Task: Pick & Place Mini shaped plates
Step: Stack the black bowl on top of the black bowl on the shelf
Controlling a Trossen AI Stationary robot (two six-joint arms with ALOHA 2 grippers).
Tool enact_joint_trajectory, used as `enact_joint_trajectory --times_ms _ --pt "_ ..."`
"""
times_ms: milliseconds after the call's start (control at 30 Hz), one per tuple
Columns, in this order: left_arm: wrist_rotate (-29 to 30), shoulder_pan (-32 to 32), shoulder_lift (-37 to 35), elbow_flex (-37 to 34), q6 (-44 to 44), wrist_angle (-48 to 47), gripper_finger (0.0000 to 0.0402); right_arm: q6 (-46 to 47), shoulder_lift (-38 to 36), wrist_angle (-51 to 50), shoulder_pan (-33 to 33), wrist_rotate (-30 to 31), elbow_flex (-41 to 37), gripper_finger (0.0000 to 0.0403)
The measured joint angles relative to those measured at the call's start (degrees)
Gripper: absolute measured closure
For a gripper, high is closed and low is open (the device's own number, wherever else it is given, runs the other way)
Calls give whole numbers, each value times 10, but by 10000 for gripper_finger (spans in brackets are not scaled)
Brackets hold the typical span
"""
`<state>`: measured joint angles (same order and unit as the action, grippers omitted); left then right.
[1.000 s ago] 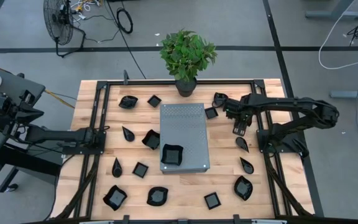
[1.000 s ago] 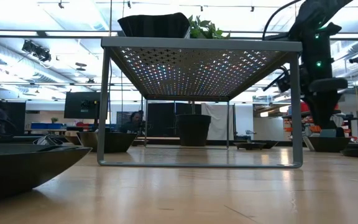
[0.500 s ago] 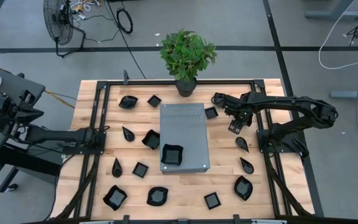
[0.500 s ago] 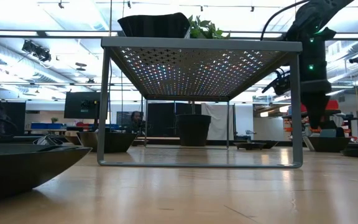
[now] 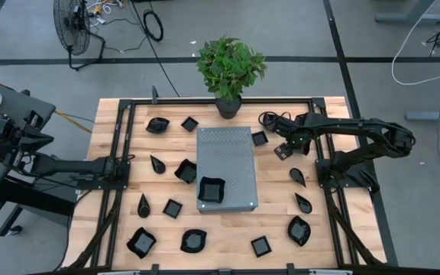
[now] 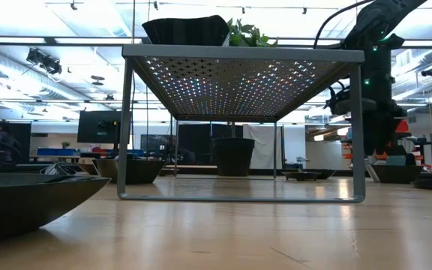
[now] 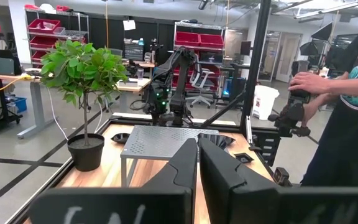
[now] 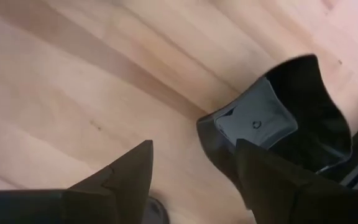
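Several small glossy black plates lie scattered on the wooden table (image 5: pixel 273 229). One wavy-edged plate (image 5: pixel 211 190) sits on the near end of the grey perforated slab (image 5: pixel 226 156), also visible on top of the slab (image 6: pixel 186 30) in the low view. My right gripper (image 5: pixel 280 150) is open and hovers just right of a small square plate (image 5: pixel 260 138). In its wrist view the gripper (image 8: pixel 194 146) points down, and a wavy-edged plate (image 8: pixel 284 112) lies beside one finger (image 8: pixel 272 180). My left gripper (image 5: pixel 126 163) waits shut at the table's left, fingers together (image 7: pixel 197 149).
A potted plant (image 5: pixel 231 69) stands at the far edge behind the slab. Black frame rails (image 5: pixel 113 191) run along both sides of the table. Teardrop plates (image 5: pixel 297 176) lie near the right arm's base. A person (image 7: pixel 347 93) stands beyond the table in the left wrist view.
My right gripper has mostly turned in place, its fingers hardly shifting, close to a wavy-edged plate. The plates have stayed where they were.
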<state>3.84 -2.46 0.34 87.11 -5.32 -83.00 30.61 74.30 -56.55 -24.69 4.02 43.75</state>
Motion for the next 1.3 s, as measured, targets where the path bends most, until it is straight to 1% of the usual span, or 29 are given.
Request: enact_joint_trajectory --times_ms 67,400,500,733,833,1033,1300 --pt "0 0 0 0 0 0 378 23 0 4 0 6 0 172" --pt "0 0 0 0 0 0 378 138 0 21 -1 95 0 172" --pt "0 0 0 0 0 0 378 171 0 29 -1 110 -2 172" --pt "0 0 0 0 0 0 378 229 0 78 -1 111 -48 172" --pt "0 0 0 0 0 0 378 250 0 90 -2 123 -66 172" --pt "0 0 0 0 0 0 378 260 0 139 -1 125 -96 172" --pt "0 0 0 0 0 0 378 275 0 145 -1 125 -101 179"
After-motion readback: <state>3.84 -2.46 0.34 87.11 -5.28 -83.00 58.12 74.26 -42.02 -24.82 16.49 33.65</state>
